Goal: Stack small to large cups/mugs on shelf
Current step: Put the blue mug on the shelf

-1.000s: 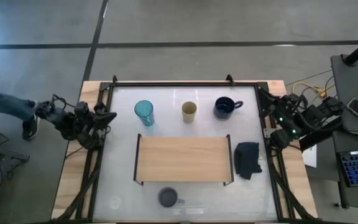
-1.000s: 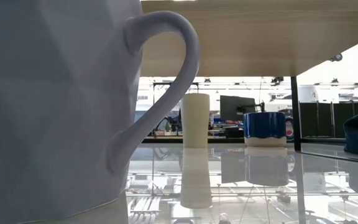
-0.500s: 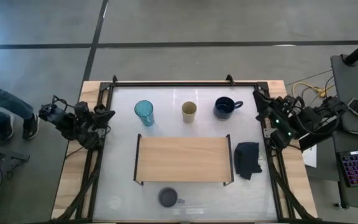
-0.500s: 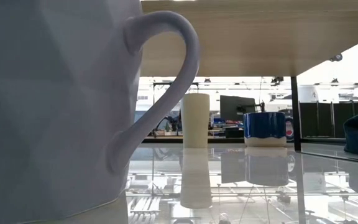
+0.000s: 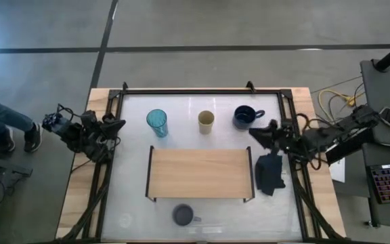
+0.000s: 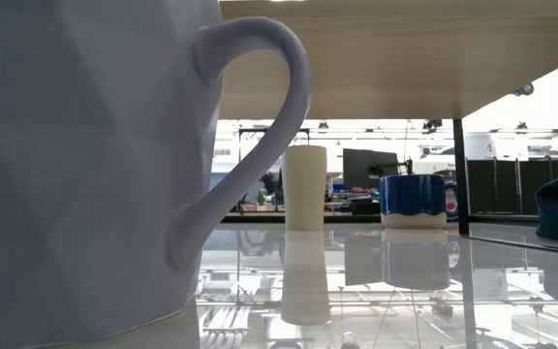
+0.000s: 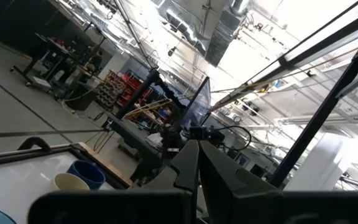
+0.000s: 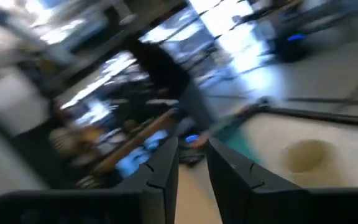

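Along the far side of the white table stand a teal tumbler [image 5: 157, 123], a tan cup [image 5: 206, 121] and a navy mug [image 5: 244, 116]. A small grey mug [image 5: 183, 215] stands near the front edge and fills the left of the low view [image 6: 85, 165]. The wooden shelf [image 5: 200, 173] stands mid-table with nothing on it. My right gripper [image 5: 254, 131] reaches in from the right edge, just near-right of the navy mug, slightly open [image 8: 192, 163] and holding nothing. My left gripper [image 5: 118, 125] waits shut [image 7: 195, 163] at the left edge.
A dark folded cloth [image 5: 269, 173] lies right of the shelf, under my right arm. A black frame [image 5: 202, 91] runs round the table. A person's legs [image 5: 2, 125] show on the floor at the left. Bare tabletop lies between the cups and the shelf.
My right gripper has swung from the table's right edge out over the table toward the navy mug, turning as it went. The cups and the shelf have stayed in place.
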